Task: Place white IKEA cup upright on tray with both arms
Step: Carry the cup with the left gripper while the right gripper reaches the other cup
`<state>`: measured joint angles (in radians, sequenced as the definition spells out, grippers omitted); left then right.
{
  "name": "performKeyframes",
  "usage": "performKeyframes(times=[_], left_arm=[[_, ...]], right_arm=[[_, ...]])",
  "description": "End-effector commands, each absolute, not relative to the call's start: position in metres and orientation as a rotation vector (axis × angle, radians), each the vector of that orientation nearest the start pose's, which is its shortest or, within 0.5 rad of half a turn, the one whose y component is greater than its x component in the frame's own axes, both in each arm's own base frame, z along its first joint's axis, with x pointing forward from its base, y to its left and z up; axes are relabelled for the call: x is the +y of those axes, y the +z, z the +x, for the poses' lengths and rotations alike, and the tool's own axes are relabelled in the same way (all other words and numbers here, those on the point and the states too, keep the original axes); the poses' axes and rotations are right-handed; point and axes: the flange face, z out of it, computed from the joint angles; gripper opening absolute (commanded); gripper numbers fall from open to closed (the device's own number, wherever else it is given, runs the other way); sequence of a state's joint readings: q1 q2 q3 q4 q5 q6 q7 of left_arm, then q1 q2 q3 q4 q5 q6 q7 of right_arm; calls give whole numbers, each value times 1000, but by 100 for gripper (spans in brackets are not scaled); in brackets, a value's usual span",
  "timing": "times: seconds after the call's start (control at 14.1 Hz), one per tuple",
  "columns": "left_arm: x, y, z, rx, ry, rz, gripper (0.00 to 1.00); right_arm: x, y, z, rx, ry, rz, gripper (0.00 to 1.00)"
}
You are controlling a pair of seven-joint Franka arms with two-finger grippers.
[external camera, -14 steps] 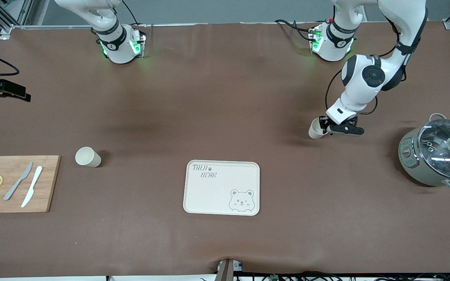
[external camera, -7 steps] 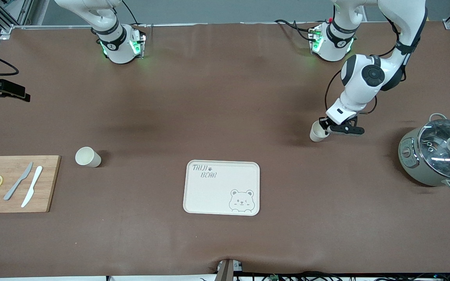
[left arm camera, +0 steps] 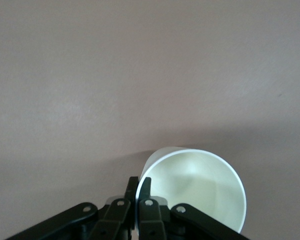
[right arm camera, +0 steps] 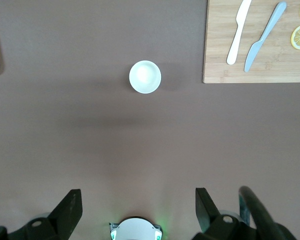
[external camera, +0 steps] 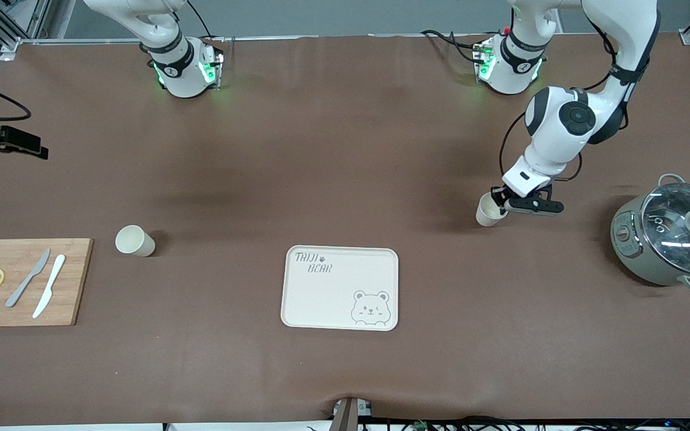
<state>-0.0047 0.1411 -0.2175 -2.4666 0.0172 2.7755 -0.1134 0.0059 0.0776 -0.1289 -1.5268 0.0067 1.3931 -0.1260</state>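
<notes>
A white cup (external camera: 489, 211) is toward the left arm's end of the table, farther from the front camera than the cream tray (external camera: 340, 287) with the bear face. My left gripper (external camera: 504, 202) is shut on the cup's rim, one finger inside and one outside; in the left wrist view the gripper (left arm camera: 138, 187) pinches the wall of the cup (left arm camera: 200, 192), whose mouth is open to the camera. A second white cup (external camera: 134, 240) stands upright beside the cutting board and also shows in the right wrist view (right arm camera: 145, 76). My right gripper (right arm camera: 138, 215) is open and empty, high over the table edge, waiting.
A wooden cutting board (external camera: 69, 281) with two knives and lemon slices lies at the right arm's end. A grey pot (external camera: 650, 251) with a glass lid stands at the left arm's end. My black right gripper (external camera: 6, 140) overhangs the table edge.
My left gripper has moved slightly toward the front camera with the cup held in it. The right arm, the tray and the second cup have not moved.
</notes>
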Motion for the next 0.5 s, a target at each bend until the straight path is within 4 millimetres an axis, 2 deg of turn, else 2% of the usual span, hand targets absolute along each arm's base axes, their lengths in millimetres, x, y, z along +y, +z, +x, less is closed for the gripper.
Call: performKeyframes(times=[0.0,0.21,0.43], left_arm=[[-140,278,516,160,-201,-3184,0],[-177,298,546,108,-120,-3202,0],[-210,295,559,70,-129,-3224,0]], right_arm=[[-70,579,562,13,358,-3100,100],[-71,574,565,13,371,-3100,100],[-69,562,570,4,406,-3104,100]])
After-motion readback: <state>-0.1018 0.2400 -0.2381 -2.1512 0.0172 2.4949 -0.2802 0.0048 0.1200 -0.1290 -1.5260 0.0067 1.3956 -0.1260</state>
